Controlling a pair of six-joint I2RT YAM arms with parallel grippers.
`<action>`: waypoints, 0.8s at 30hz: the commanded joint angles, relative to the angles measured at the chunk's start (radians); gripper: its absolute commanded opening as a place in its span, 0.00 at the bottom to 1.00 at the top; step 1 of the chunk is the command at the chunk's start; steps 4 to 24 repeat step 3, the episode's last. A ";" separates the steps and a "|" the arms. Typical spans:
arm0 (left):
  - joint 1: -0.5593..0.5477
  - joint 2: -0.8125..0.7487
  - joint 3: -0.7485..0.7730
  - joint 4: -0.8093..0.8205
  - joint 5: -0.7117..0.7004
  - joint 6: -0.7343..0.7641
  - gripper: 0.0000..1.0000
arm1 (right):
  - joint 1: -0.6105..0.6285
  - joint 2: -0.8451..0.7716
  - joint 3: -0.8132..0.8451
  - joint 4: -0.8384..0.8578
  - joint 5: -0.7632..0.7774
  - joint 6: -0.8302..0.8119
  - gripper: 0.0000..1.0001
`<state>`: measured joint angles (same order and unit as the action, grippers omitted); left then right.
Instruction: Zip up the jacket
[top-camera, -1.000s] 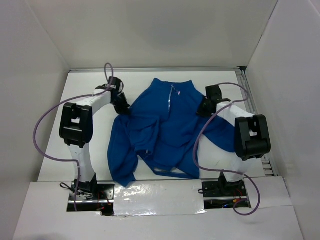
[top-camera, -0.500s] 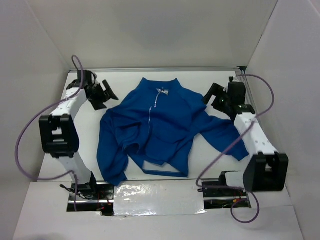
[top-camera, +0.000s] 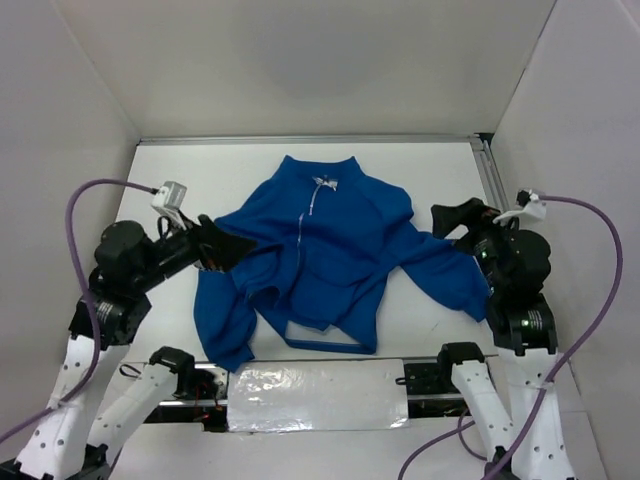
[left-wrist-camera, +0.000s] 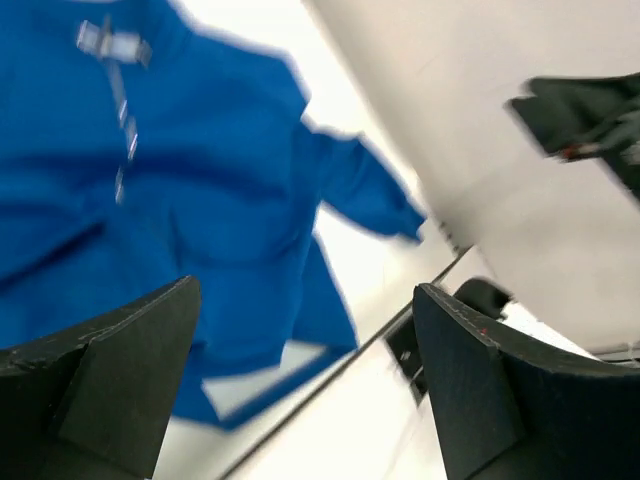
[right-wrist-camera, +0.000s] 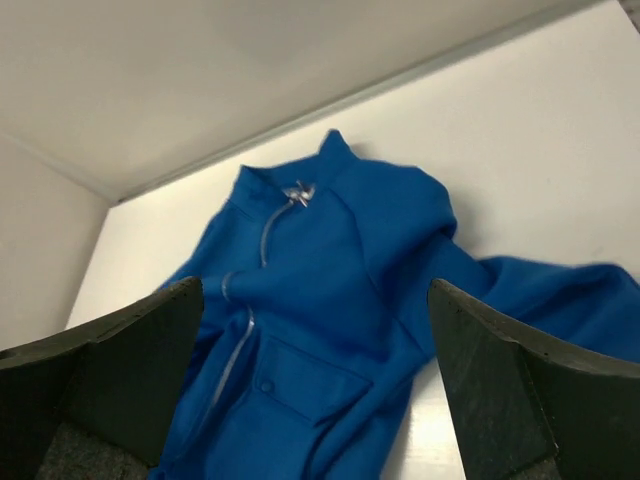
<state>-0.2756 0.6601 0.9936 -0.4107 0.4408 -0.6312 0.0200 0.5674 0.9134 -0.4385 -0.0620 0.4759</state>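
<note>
The royal-blue fabric jacket (top-camera: 320, 260) lies spread mid-table, its stand-up collar toward the far edge and its hem toward the near edge. The pale zipper (top-camera: 308, 215) runs down the front. The left gripper (top-camera: 228, 247) hovers over the jacket's left-edge sleeve, jaws apart and empty. The right gripper (top-camera: 458, 218) hangs above the other sleeve, toward the right edge, also spread and holding nothing. The white tabletop (top-camera: 440, 170) is enclosed by plain white walls (top-camera: 300, 70).

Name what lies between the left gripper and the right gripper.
Only the jacket, lying on the white table, fills the stretch between the left gripper and the right gripper. The top external view shows it.
</note>
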 joint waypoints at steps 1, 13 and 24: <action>-0.030 0.029 -0.027 -0.094 -0.073 -0.024 0.99 | 0.008 -0.038 -0.025 -0.081 0.048 0.004 1.00; -0.043 0.021 -0.016 -0.105 -0.071 -0.012 0.99 | 0.009 -0.061 -0.033 -0.033 0.044 0.010 1.00; -0.043 0.021 -0.016 -0.105 -0.071 -0.012 0.99 | 0.009 -0.061 -0.033 -0.033 0.044 0.010 1.00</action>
